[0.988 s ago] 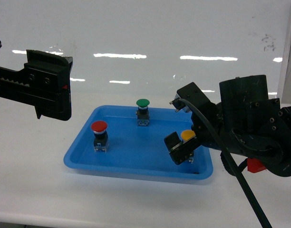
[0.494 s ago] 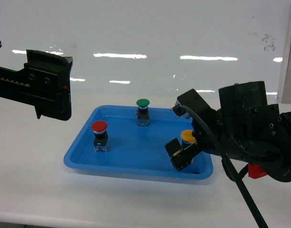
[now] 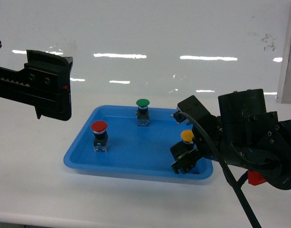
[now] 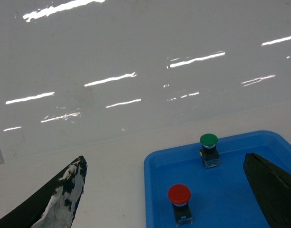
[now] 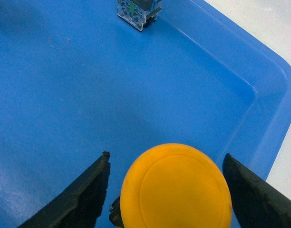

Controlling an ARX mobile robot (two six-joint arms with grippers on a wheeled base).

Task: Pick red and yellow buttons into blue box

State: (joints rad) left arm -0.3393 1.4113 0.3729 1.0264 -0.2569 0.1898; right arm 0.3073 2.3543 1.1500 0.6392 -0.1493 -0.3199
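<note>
Head: shallow blue tray [image 3: 83, 156] on the white counter [image 3: 36, 199] is the landmark. Red button [image 3: 99, 135] stands upright in the tray's left part, green button [image 3: 143, 112] near its far wall, yellow button [image 3: 187, 136] by its right wall. Right gripper [image 3: 184, 153] is down inside the tray at the yellow button, fingers either side of it. Left gripper [image 3: 50, 90] hangs high, left of the tray, nothing in it. The blue box isn't in this view.

Left wrist: left fingers [image 4: 57, 202] spread wide, empty, well above the counter. Red button [image 4: 179, 203] and green button [image 4: 208, 149] both stand untouched in the tray [image 4: 152, 190].

Right wrist: yellow button [image 5: 176, 187] sits between the two open fingers [image 5: 83, 192], with a visible gap only on the left side of the cap — straddling, not yet gripping. Green button's clear base [image 5: 137, 12] shows at the tray's far side; the tray corner [image 5: 259, 90] is just beside the right-hand finger.

Handling, my read: small, light, rigid plastic. The domed cap looks smooth and will likely slip if pinched at its rim. Better to go lower and clamp the squarish black body under the cap. Tall and narrow, so an off-centre close could tip it. Tray wall leaves little room on that side.
</note>
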